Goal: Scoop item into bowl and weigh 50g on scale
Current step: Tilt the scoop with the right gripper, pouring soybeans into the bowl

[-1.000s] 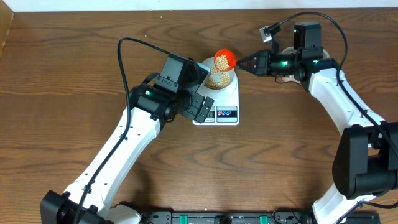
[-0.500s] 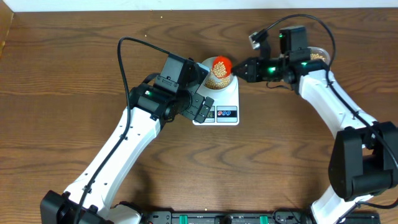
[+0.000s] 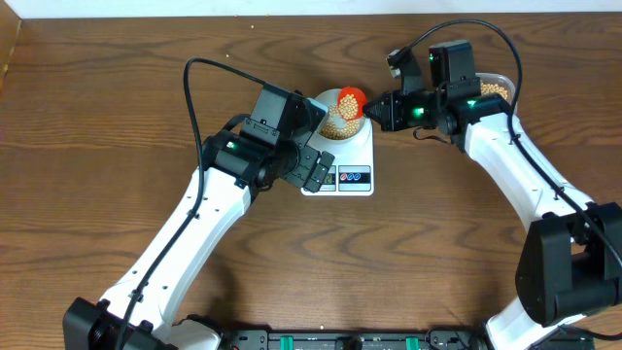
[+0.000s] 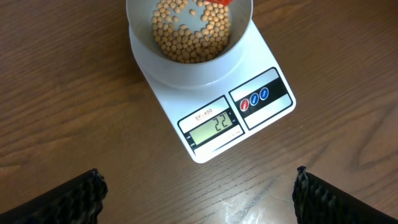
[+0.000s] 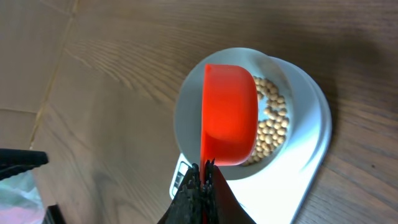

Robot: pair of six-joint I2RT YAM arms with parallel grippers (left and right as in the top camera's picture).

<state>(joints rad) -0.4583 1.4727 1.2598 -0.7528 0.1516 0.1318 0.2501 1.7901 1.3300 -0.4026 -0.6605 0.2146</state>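
Beans (image 4: 189,37), tan-yellow and pea-sized, lie in a loose layer on the floor of the pale bowl (image 4: 186,71), with bare patches between them. The bowl sits on the white kitchen scale (image 4: 160,87), covering the far end of its platform. On my left wrist feed the grey display (image 4: 214,122) reads 22, and the red and blue buttons (image 4: 254,99) sit just beside it on the same edge.

I have the right gripper (image 5: 204,180) clamped on the thin handle of an orange-red scoop (image 5: 230,115). The scoop's cup hangs over the bowl, tipped so that its smooth outside faces the right wrist camera. I can see beans inside the cup from the overhead view. From overhead the scoop is above the bowl's far rim, and the right arm reaches in from the side.

The left gripper (image 3: 318,171) is spread wide and holds nothing. Its two dark fingers (image 4: 68,199) show at the bottom corners of the wrist feed, above the wooden table (image 3: 97,146), on the display side of the scale and not touching it.

Behind the right arm a clear tub (image 3: 498,86) with more beans peeks out, well apart from the scale.
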